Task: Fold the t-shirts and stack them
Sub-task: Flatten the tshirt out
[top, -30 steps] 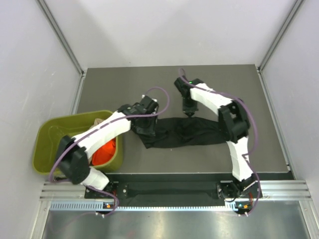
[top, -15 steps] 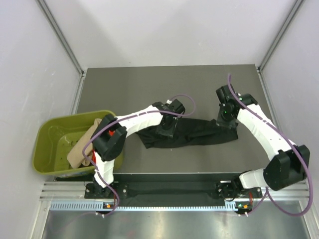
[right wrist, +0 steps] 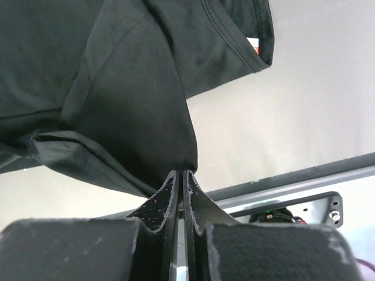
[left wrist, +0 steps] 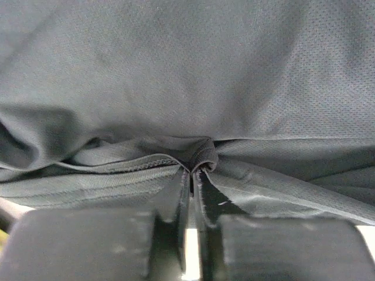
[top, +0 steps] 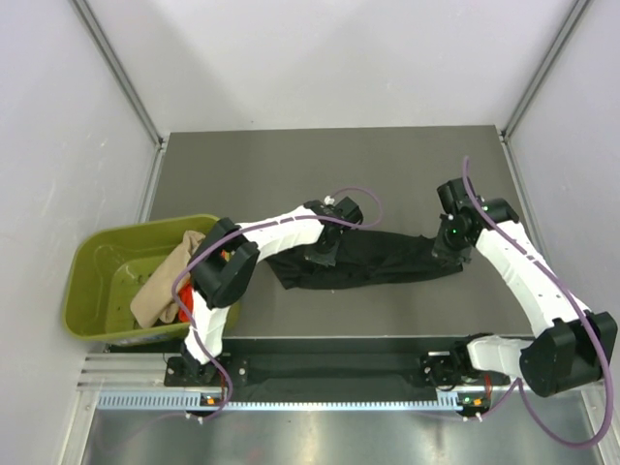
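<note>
The black t-shirt (top: 380,260) lies bunched in a long strip across the middle of the table. My left gripper (top: 324,254) sits on its left part; in the left wrist view its jaws (left wrist: 193,171) are pinched on a raised fold of the black cloth (left wrist: 187,70). My right gripper (top: 449,254) is at the strip's right end, shut on an edge of the black shirt (right wrist: 117,88), with the fingertips (right wrist: 181,171) pressed together. A beige t-shirt (top: 158,291) lies inside the tub, and a bit of orange-red t-shirt (top: 184,296) shows beside it.
The olive-green tub (top: 82,262) stands on the table's near left corner. The dark table (top: 291,174) is walled in by white panels at the back and sides. A metal rail (top: 339,368) with both arm bases runs along the near edge.
The left arm came down onto the shirt and its jaws closed on a fold. The right gripper travelled right and nearer, drawing the shirt's right end with it.
</note>
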You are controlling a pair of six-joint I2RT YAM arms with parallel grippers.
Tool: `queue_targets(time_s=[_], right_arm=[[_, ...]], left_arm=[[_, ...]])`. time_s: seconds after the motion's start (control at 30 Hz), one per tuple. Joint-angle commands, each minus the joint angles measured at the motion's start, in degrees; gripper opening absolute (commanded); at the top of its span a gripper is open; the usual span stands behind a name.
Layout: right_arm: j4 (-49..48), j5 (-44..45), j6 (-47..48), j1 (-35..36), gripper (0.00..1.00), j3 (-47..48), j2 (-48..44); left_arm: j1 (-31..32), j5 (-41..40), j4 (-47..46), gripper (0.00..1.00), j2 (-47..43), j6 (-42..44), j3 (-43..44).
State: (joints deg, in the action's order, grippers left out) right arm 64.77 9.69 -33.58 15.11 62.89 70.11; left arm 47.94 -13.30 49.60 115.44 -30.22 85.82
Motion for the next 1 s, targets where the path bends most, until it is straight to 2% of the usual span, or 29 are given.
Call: queue_targets(time_s=[0.0, 0.03, 0.17, 0.27, 0.33, 0.37, 0.5, 0.57, 0.67, 0.7, 0.77, 0.97], right_arm=[[2.72, 0.15, 0.80, -1.23, 0.00, 0.82, -2.43], [3.16, 0.41, 1.06, -1.84, 0.00, 1.00, -2.43], [4.48, 1.29, 3.78, -5.09, 0.00, 4.25, -1.73], [4.75, 0.94, 6.50, -9.48, 0.00, 10.30, 1.33], [5.01, 0.68, 7.39, -12.55, 0.00, 16.98, 3.53], [5.27, 0.33, 8.09, -13.52, 0.00, 19.44, 6.24], [7.56, -3.78, 8.53, -20.20, 0.00, 36.63, 12.94], [10.09, -5.82, 8.71, -23.98, 0.00, 42.98, 16.62], [14.49, -8.37, 9.15, -28.46, 0.00, 59.21, 21.29], [15.20, -9.51, 9.24, -29.43, 0.00, 61.62, 22.00], [15.73, -11.97, 8.89, -32.51, 0.00, 65.93, 22.79], [9.33, -21.11, 5.29, -36.73, 0.00, 64.81, 19.20]], left_arm=[[0.13, -2.60, 0.58, 0.04, -0.39, 0.60, 3.03], [0.22, -3.39, 1.45, 0.00, -0.91, 0.60, 3.82], [-0.65, -7.69, 5.84, 0.00, -6.69, 0.86, 7.77], [-4.33, -10.07, 9.63, 0.00, -11.88, 1.65, 14.44], [-6.88, -11.83, 10.78, 0.00, -14.00, 2.18, 19.98], [-10.29, -11.58, 10.69, 0.00, -15.84, 2.62, 21.65], [-19.98, -8.15, 10.69, 0.00, -18.58, 2.09, 32.10], [-23.84, -6.74, 9.46, 0.00, -20.33, 2.53, 34.40], [-27.10, -6.21, 9.02, 0.00, -21.65, 2.01, 39.76], [-27.46, -6.39, 8.84, 0.00, -22.01, 1.92, 41.69], [-28.16, -7.79, 8.58, 0.00, -23.23, 1.57, 43.89], [-28.70, -9.91, 7.70, 0.00, -25.00, 2.79, 46.89]])
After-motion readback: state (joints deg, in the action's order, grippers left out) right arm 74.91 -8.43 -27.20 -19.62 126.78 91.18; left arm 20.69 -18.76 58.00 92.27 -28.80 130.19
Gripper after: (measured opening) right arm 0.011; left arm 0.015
